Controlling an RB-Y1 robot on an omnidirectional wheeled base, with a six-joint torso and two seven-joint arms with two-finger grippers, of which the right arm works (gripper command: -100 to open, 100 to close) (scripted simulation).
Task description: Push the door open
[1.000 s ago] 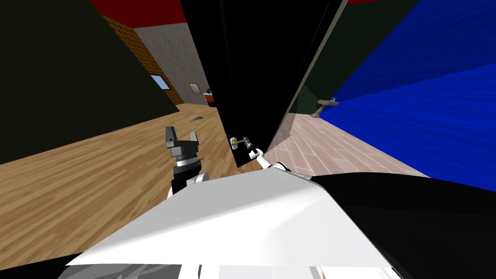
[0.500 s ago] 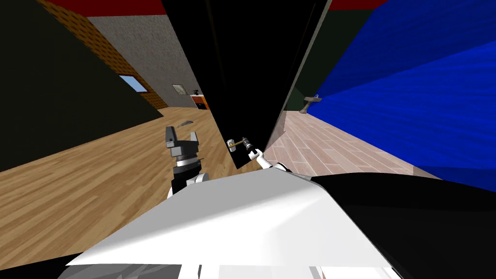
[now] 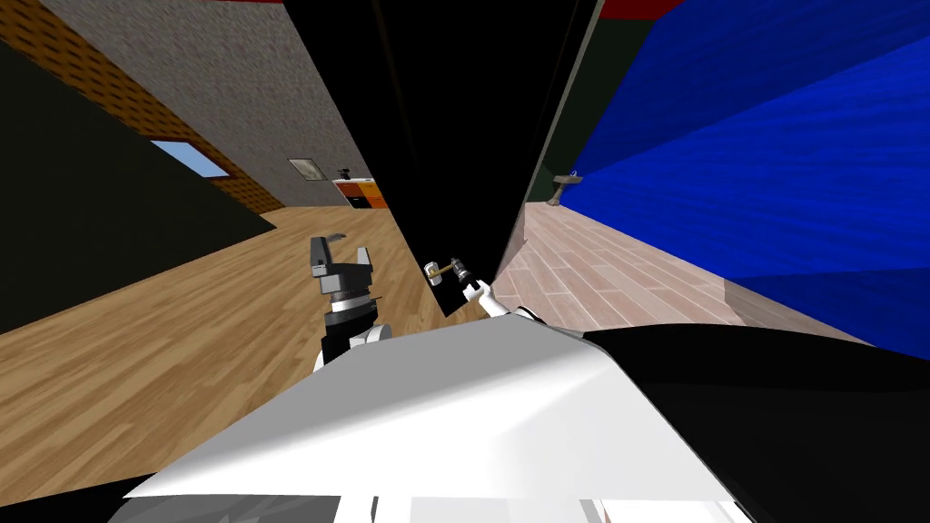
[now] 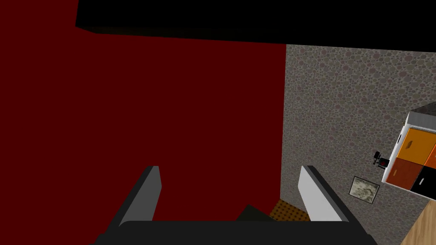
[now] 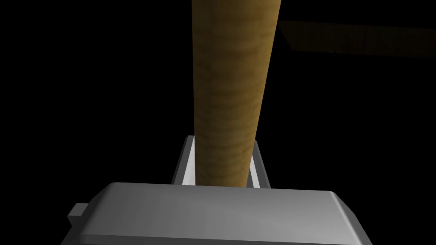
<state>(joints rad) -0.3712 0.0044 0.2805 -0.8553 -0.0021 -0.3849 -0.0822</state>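
Setting: wood plank floor (image 3: 182, 345), blue wall (image 3: 772, 136) at right.
Door (image 3: 436, 136): black, stood dead ahead, just beyond both grippers.
Handle (image 5: 230, 93): brown bar, at the door's near edge.
Right gripper (image 5: 221, 140): fingers pinched the handle.
Left gripper (image 3: 341, 259): fingers spread, empty, left of the door.

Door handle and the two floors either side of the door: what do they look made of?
The handle: tan, faint grain bands, matte; looks like wood, maybe only texture. Left floor: light wood planks, grain and seams show. Right floor: pale pinkish planks, wood or tile, can't tell.
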